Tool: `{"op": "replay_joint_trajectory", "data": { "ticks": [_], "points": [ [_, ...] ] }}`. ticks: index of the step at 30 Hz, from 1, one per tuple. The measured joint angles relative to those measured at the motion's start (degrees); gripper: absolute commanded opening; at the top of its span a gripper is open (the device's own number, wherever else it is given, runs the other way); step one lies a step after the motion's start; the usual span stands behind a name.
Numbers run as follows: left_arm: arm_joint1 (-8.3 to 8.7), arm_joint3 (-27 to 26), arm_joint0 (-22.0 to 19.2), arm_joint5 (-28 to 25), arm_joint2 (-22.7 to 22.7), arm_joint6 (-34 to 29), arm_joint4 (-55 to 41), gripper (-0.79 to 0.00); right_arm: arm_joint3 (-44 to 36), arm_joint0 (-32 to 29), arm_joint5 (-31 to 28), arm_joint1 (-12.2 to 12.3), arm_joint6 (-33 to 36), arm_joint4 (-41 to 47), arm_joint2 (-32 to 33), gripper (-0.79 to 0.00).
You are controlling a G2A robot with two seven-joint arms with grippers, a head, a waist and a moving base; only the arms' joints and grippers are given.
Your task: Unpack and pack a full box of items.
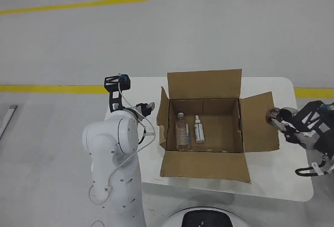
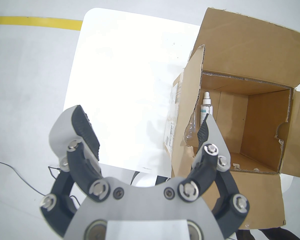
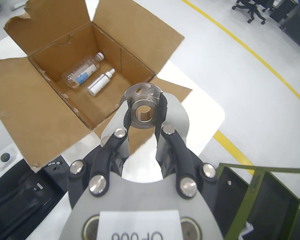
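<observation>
Two items lay in box (image 1: pixel 203 164): bottle (image 1: pixel 182 131), spray (image 1: pixel 199 129), side by side | flange (image 3: pixel 143 108) pinched in right gripper (image 3: pixel 144 112) fingers, over box's right flap | left gripper (image 2: pixel 143 119) fingers spread, empty, above table (image 1: pixel 269 187) left of box | progress: seemingly midway; packing or unpacking unclear, flange outside box.

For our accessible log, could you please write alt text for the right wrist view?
The right gripper holds a metal flange beside an open cardboard box on a white table. Inside the box, a clear bottle and a spray bottle lie side by side.
</observation>
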Motion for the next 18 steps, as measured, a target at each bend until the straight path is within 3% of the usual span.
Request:
{"op": "replay_joint_trajectory", "data": {
  "ticks": [9,14,18],
  "points": [
    [0.00,0.0,0.0,0.0,0.0,0.0,0.0,0.000,18.5,24.5,8.3,-2.7,0.3,-12.3,-32.7,-0.785],
    [0.00,0.0,0.0,0.0,0.0,0.0,0.0,0.000,26.2,31.9,12.8,-4.5,1.9,-16.0,-42.1,-0.785],
    [0.00,0.0,0.0,0.0,0.0,0.0,0.0,0.000,26.8,32.3,13.1,-4.6,1.9,-16.0,-42.5,-0.785]
  ]
}}
